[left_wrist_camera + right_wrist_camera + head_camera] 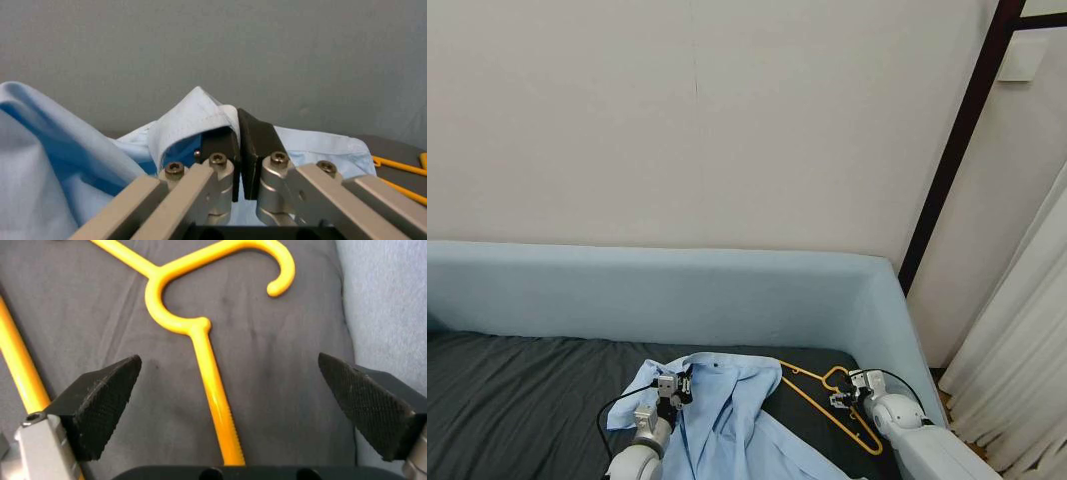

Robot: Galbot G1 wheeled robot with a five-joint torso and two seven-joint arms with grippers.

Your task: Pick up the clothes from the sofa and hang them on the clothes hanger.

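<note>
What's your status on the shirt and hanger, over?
Left gripper shut on collar of light blue shirt. Right gripper open, hovering over yellow plastic hanger. Hanger on dark grey sofa cushion, left end tucked into shirt.

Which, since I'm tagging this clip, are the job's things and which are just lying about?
Job: blue shirt, left gripper shut on its collar; yellow hanger, right gripper open over it; sofa.
Just there: wall, curtain, dark post.
</note>
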